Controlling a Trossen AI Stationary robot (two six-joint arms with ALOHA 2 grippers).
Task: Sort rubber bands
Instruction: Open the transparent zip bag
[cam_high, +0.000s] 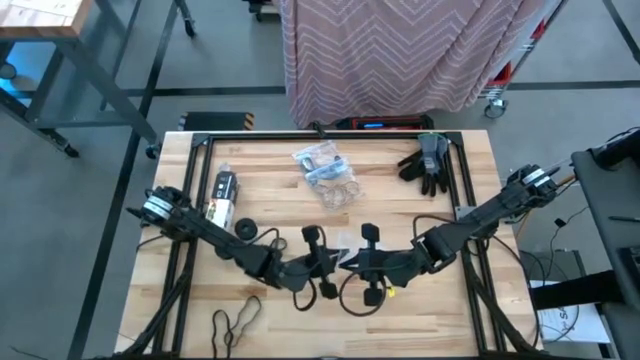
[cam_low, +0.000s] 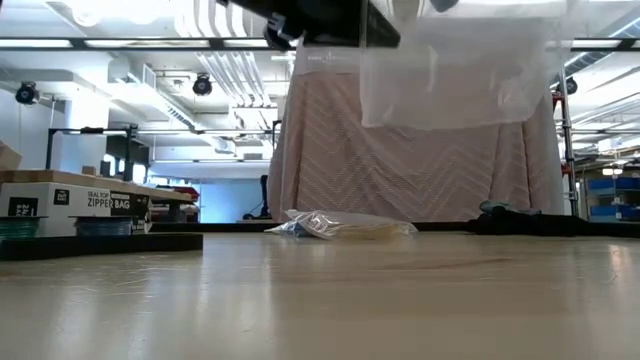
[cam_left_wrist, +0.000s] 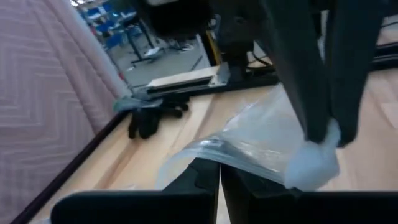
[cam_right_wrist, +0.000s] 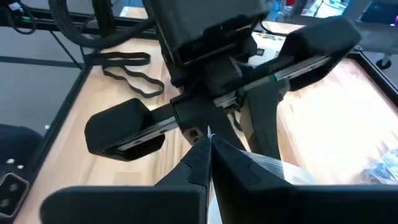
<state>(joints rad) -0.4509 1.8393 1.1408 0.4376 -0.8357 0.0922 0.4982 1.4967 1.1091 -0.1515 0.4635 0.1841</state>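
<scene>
Left gripper (cam_high: 322, 262) and right gripper (cam_high: 352, 262) both clamped on one clear plastic bag (cam_low: 460, 70) held above table (cam_high: 420, 320) centre, black rubber bands (cam_high: 236, 320) near front-left edge, filled bag (cam_high: 325, 170) toward back.

left fingers (cam_left_wrist: 219, 177): pinching clear bag (cam_left_wrist: 261, 146) | gloves (cam_left_wrist: 152, 118), probably, beyond

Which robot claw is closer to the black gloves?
Right. The right claw sits mid-table, on the gloves' side. The left claw is just beside it, slightly farther away.
</scene>
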